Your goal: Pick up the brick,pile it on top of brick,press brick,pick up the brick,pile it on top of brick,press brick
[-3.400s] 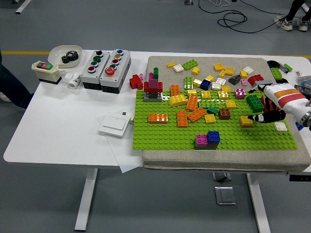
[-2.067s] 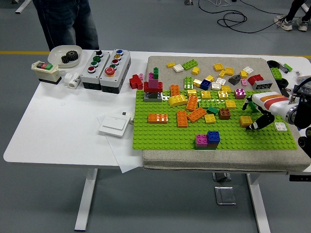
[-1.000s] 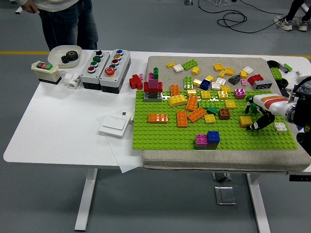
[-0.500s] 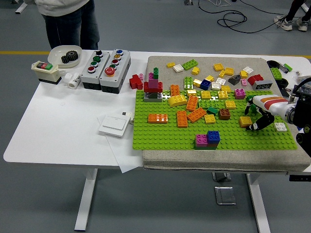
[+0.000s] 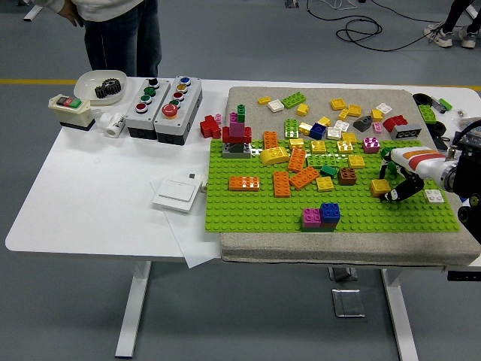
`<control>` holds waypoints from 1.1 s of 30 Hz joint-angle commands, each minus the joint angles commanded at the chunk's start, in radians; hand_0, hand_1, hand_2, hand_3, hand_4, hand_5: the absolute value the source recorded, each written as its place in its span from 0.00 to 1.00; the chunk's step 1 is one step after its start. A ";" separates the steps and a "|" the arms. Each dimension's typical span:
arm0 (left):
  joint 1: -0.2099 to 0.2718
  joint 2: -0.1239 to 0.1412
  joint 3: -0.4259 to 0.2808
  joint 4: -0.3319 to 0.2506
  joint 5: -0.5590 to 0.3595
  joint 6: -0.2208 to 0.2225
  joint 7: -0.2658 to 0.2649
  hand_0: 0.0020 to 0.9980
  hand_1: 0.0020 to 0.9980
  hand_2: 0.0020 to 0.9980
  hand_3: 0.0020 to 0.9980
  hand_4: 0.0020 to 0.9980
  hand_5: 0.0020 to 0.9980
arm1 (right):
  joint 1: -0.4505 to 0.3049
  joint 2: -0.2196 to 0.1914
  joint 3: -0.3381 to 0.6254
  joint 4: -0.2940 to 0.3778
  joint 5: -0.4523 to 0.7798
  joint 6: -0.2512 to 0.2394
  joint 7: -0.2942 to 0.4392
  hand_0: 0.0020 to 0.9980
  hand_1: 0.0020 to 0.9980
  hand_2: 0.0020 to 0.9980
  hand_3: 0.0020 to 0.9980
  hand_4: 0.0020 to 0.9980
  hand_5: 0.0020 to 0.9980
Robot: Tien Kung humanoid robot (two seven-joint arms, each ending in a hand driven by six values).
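Fingers of your right robot hand [image 5: 396, 186] curl down beside the small yellow plastic brick [image 5: 379, 187] on the green studded baseplate [image 5: 255, 207], though you cannot tell if they grip it; it looks light, hard and smooth, so pinch its flat sides.

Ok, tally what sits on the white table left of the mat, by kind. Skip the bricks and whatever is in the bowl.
grey button boxes: 2
beige switch box: 1
white bowl: 1
small white cylinder: 1
white wall switch: 1
paper sheet: 1
Total: 7
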 joint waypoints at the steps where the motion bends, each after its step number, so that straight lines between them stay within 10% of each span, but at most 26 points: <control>1: 0.000 0.000 0.000 0.000 0.000 0.000 0.000 0.70 0.73 0.75 0.60 0.70 0.67 | 0.000 0.000 0.000 0.000 0.000 0.000 0.000 0.00 0.00 0.01 0.55 0.94 0.28; 33: -0.001 0.000 -0.013 -0.002 0.024 -0.005 0.008 0.70 0.73 0.75 0.60 0.70 0.67 | -0.004 0.000 -0.002 0.009 0.032 0.004 0.003 0.00 0.00 0.02 0.43 0.93 0.10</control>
